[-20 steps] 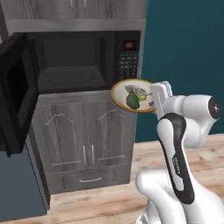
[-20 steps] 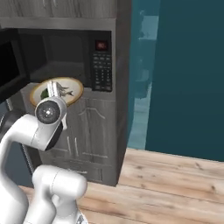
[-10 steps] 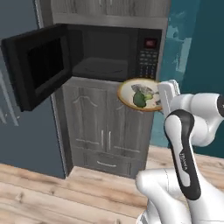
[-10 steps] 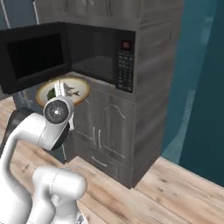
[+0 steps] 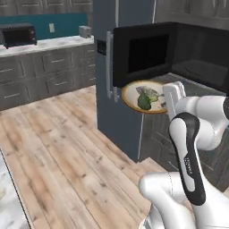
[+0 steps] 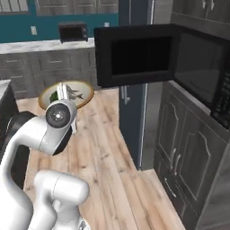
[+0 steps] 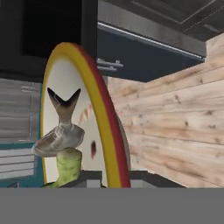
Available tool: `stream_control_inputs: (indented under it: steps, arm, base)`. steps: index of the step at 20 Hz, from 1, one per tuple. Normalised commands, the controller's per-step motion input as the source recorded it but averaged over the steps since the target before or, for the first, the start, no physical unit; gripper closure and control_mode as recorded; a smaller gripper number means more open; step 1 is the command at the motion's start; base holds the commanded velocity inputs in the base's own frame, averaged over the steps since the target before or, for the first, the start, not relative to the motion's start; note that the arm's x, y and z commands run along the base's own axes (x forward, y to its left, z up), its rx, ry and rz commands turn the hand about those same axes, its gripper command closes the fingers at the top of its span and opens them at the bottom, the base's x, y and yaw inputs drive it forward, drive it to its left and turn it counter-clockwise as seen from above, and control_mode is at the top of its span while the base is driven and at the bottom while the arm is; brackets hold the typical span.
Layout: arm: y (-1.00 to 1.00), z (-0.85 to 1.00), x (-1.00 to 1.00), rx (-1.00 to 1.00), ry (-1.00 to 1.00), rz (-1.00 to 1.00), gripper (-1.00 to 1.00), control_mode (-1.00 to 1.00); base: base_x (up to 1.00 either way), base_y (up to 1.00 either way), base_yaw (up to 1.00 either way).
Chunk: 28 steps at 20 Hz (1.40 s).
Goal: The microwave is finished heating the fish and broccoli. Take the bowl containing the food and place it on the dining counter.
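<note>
My gripper [image 5: 169, 99] is shut on the rim of the bowl [image 5: 134, 95], a cream bowl with a tan-orange rim, and holds it in the air in front of the microwave [image 5: 201, 49]. Its door [image 5: 142, 54] stands wide open. In the bowl lie the pale fish [image 5: 148, 91] and the green broccoli [image 5: 144, 103]. The right base view has the bowl [image 6: 85, 92] just behind my wrist. In the hand view the bowl [image 7: 99, 109] stands edge-on, with the fish [image 7: 61, 133] and broccoli [image 7: 68, 165] against its inside. A veined white corner of the dining counter [image 5: 6, 192] lies at the lower left.
A tall dark fridge panel [image 5: 112, 103] stands beside the microwave. Grey wall cabinets with a pale counter [image 5: 44, 44] carry a small black toaster oven [image 5: 18, 35] at the back. Wood floor [image 5: 62, 147] stretches between them. Grey cupboard doors [image 6: 188, 161] sit under the microwave.
The whole picture has swung: the base has turned, so the microwave slid to the right and the wall counter came into view. The bowl stays in my shut gripper.
</note>
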Motion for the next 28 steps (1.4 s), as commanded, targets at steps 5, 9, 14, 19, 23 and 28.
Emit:
stream_control_inputs:
  steps: [5,9,14,19,23,28]
  arm:
    - [0.00,0.00,0.00,0.00,0.00,0.00,1.00,1.00]
    - [0.00,0.00,0.00,0.00,0.00,0.00,1.00,1.00]
    - [0.00,0.00,0.00,0.00,0.00,0.00,1.00,1.00]
    - [0.00,0.00,0.00,0.00,0.00,0.00,1.00,1.00]
    - [0.00,0.00,0.00,0.00,0.00,0.00,1.00,1.00]
    - [0.00,0.00,0.00,0.00,0.00,0.00,1.00,1.00]
  base:
    - [-0.17,-0.20,1.00]
    - [-0.12,-0.33,0.99]
    - [-0.05,-0.36,0.97]
    - [0.00,-0.58,0.85]
    - [0.14,-0.72,0.56]
    - [0.25,-0.76,0.39]
